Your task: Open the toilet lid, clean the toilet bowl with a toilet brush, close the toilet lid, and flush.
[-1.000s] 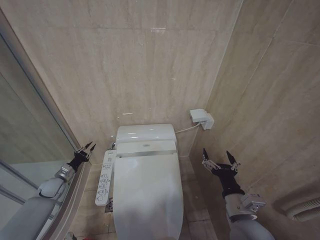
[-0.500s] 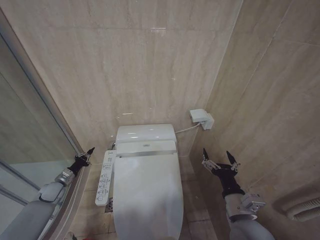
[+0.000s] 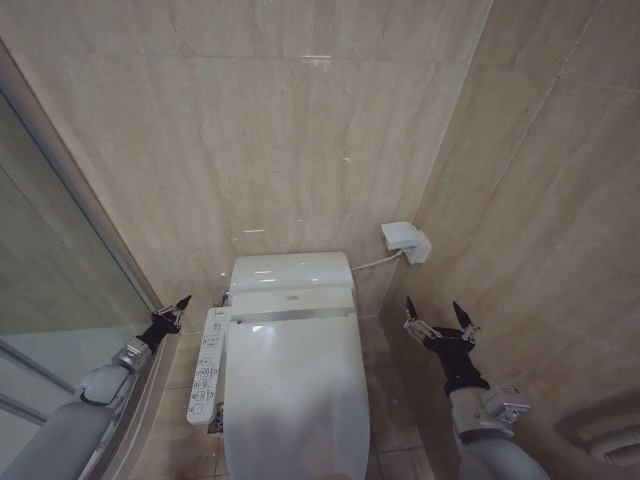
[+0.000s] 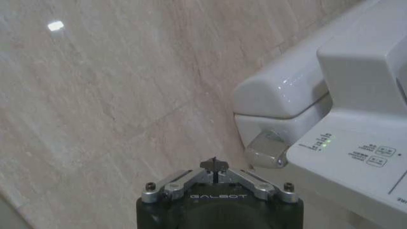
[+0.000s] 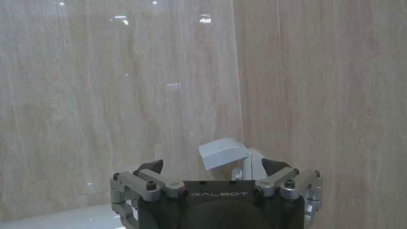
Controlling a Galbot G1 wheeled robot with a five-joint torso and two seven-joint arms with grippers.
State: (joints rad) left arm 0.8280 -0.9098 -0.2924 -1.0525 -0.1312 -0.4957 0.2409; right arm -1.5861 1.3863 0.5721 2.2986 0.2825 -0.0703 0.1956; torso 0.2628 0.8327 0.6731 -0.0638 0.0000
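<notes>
**White toilet shut, two grippers waiting at its sides**

Beige stone tiles cover the two walls that meet in a corner behind the toilet. They are the biggest things here, and they leave only a narrow space, so the robot has to keep its arms close in.

The big glossy white plastic oval toilet lid (image 3: 298,385) lies flat and closed. It covers the white ceramic toilet bowl, so the inside of the bowl is hidden. I think the first job, lifting the lid, is not done yet.

Behind the lid sits the white tank (image 3: 292,270). It stands against the back wall.

The long white button panel (image 3: 205,366) runs along the toilet's left side, where a sitting person could reach it.

A small white box (image 3: 405,241) is fixed to the wall near the corner, with a cord going toward the tank.

The right gripper (image 3: 438,322) hangs beside the toilet near the side wall. Its fingers are spread apart and hold nothing, so it looks ready to grab.

The left gripper (image 3: 173,312) hangs just beside the button panel. Its fingers are pressed together and hold nothing, which keeps it slim in the tight gap.
</notes>
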